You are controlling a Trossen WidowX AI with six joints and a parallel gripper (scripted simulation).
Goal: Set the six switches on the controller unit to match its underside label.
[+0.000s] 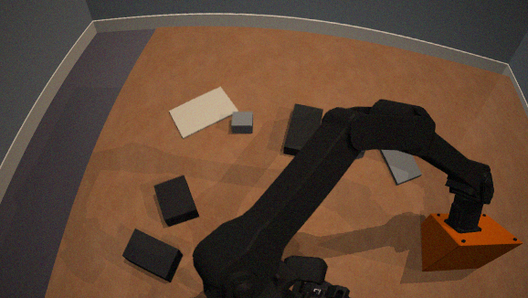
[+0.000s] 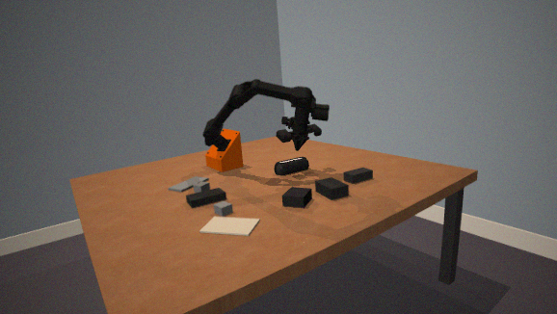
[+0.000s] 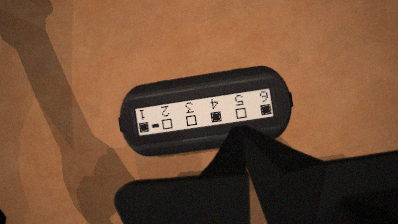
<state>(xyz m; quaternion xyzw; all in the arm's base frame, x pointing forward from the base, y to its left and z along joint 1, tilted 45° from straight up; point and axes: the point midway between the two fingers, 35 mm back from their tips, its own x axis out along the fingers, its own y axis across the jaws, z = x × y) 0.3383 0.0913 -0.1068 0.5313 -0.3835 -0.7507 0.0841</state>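
Lying upside down just below my gripper (image 3: pixel 240 131), the controller unit (image 3: pixel 205 107) shows its label (image 3: pixel 205 114): squares 1, 4 and 6 filled, 2, 3 and 5 empty. My fingers are pressed together, holding nothing, hovering above it.

Just beyond the black gripper (image 3: pixel 243 131), whose jaws are closed to a point, the dark grey controller unit (image 3: pixel 205 82) shows a white label (image 3: pixel 205 114) with black numerals and squares: 1, 4 and 6 filled, 2, 3 and 5 empty. The bench (image 3: pixel 200 35) beneath is orange-brown. Farther from the tool lie black blocks (image 2: pixel 331 188), a cream sheet (image 2: pixel 230 225), a small grey cube (image 2: pixel 223 208) and a bright orange arm base (image 2: pixel 233 155).
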